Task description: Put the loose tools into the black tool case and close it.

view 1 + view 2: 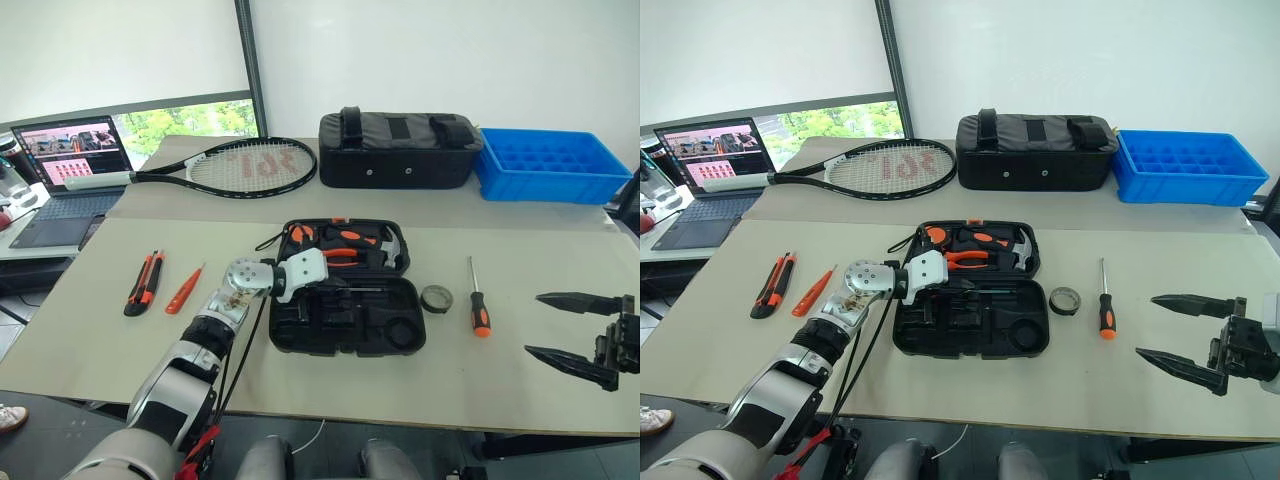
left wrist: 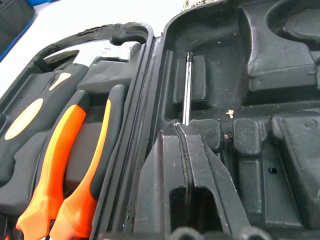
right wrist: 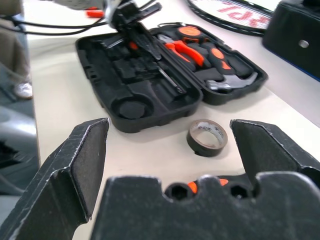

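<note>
The black tool case [image 1: 345,292] lies open flat in the middle of the table [image 1: 90,330], its far half packed with orange-handled pliers [image 1: 345,256] and a hammer [image 1: 392,240], its near half showing mostly bare moulded slots. The left gripper [image 2: 185,131] is down inside that near half, fingers pressed tight together with nothing between them, over a screwdriver [image 2: 187,85], whose thin metal shaft runs out from under the fingertips and lies along a slot by the hinge. Off the case's right end sits a small black tape roll [image 1: 435,298], and just beyond it a second screwdriver [image 1: 478,302] with an orange-and-black handle, both loose on the table. The right gripper [image 1: 570,328] hovers near the table's right edge, fingers spread wide with nothing between them, pointing toward that screwdriver. Toward the left edge lie a utility knife [image 1: 143,282] and a slim orange tester [image 1: 184,289], side by side and apart. Along the far edge rest a tennis racket [image 1: 238,166], a black fabric bag [image 1: 398,148] and a blue tray [image 1: 549,165].
</note>
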